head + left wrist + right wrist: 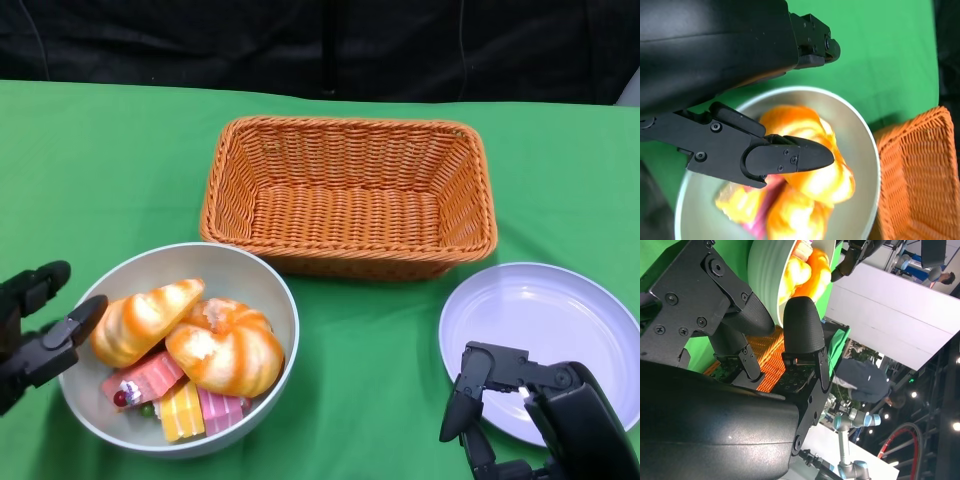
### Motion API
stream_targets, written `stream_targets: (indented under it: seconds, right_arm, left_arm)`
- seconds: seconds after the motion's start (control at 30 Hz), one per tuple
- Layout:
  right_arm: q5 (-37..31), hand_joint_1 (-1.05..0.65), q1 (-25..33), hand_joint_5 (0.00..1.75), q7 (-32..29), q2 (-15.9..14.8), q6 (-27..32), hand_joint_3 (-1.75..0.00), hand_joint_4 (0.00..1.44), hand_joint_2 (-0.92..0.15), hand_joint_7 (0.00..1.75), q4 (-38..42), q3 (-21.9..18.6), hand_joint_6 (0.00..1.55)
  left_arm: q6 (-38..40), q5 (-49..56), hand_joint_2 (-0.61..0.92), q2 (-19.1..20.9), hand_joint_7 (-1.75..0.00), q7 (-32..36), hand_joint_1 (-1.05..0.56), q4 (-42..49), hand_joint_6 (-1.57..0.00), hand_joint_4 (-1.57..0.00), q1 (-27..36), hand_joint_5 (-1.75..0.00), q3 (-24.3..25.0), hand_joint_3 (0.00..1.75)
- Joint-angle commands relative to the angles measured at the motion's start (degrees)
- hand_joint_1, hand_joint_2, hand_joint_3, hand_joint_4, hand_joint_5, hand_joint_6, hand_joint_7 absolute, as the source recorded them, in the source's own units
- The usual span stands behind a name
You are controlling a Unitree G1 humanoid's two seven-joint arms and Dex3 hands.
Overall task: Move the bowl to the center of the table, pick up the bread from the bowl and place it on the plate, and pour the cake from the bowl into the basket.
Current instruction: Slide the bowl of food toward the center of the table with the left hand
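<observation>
Across the head view a green tabletop runs back to a dark curtain. On it, at the near left, stands a pale bowl holding two pieces of bread and striped cake slices. An orange wicker basket sits beyond it toward the middle, and a white plate lies at the near right. The left robot hand is just left of the bowl, fingers apart and grasping nothing, one fingertip at the rim. The right robot hand hangs over the plate's near edge, fingers nearly closed, empty.

From the right wrist, its fingers stand close together with the bowl and basket beyond; white walls, a robot arm and a person fill the room behind.

From the left wrist, one finger reaches over the bowl above the bread, with the basket alongside.
</observation>
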Motion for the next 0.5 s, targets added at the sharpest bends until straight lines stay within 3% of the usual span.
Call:
stream_targets:
  seconds: [0.03,0.27,0.5]
  right_arm:
    - [0.5,-0.06,0.6,1.7,-0.4,-0.1,-0.2,-1.73,0.91,-0.19,1.43,-0.9,-0.3,0.86]
    - [0.2,-0.05,0.8,1.7,-0.7,0.1,-0.1,-1.72,0.92,-0.19,1.43,-1.3,-0.3,0.86]
    - [-1.6,-0.03,0.1,1.66,-2.3,0.7,-2.0,-1.71,0.87,-0.21,1.4,-0.9,-0.8,0.83]
  left_arm:
    - [4.8,-4.1,0.92,0.5,0.0,-0.7,-0.64,0.1,0.0,0.0,-1.6,0.0,1.9,0.42]
    - [14.7,-11.3,0.92,0.2,0.0,-0.2,-0.61,-0.4,0.0,0.0,-3.7,0.0,3.3,0.47]
    - [18.0,-14.7,0.92,-1.9,0.0,1.3,-0.58,-2.1,0.0,0.0,-3.7,0.0,4.3,0.49]
